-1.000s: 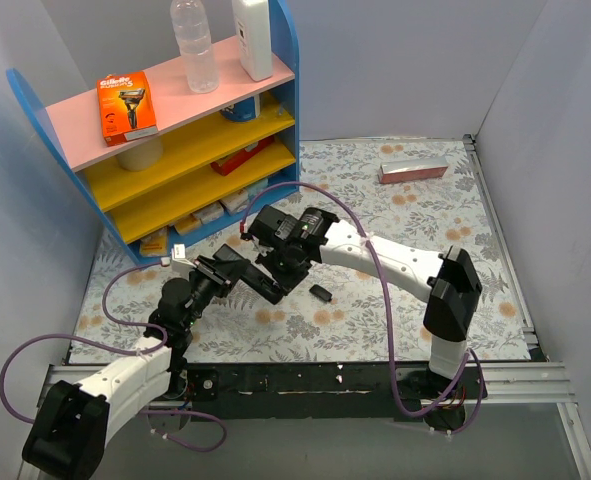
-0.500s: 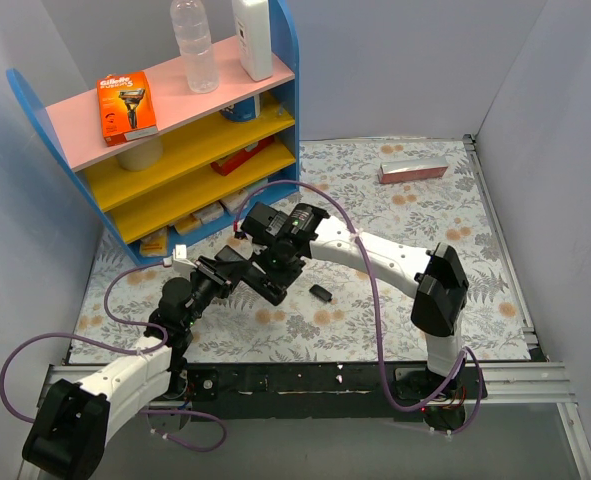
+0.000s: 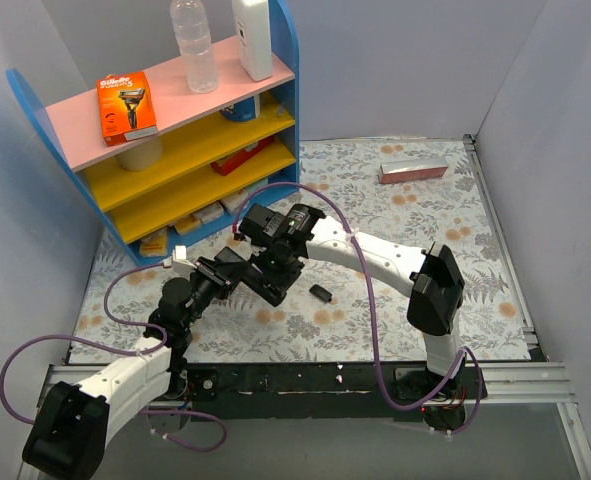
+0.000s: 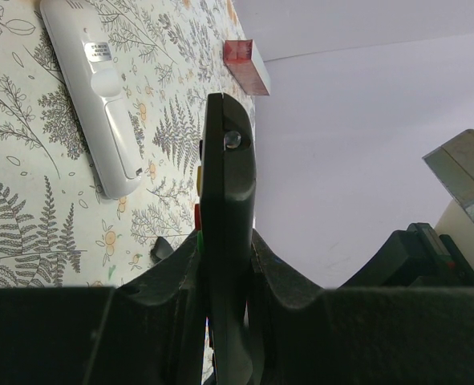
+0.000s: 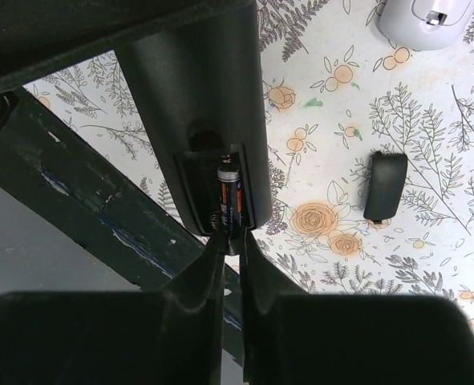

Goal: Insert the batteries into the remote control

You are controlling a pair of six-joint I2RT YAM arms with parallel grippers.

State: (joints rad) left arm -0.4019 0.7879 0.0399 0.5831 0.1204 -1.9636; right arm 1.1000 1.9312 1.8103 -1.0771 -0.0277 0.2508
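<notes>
My left gripper (image 4: 224,257) is shut on the black remote control (image 4: 227,208), held edge-on above the table. In the right wrist view the remote's (image 5: 192,104) back faces the camera with its battery compartment uncovered. One red and black battery (image 5: 228,200) lies in the right-hand slot, and the slot beside it shows a bare spring. My right gripper's tips are by the battery's near end at the compartment's edge. In the top view both grippers meet at the remote (image 3: 258,280) near the table's middle left.
The black battery cover (image 5: 384,186) lies on the floral table (image 3: 375,320) to the right of the remote. A white remote (image 4: 100,96) lies flat nearby. A pink box (image 3: 413,170) sits at the back right, and a colourful shelf (image 3: 175,130) at the back left.
The right arm's elbow has swung left, and its wrist has edged closer over the remote. The left arm has held the remote still.
</notes>
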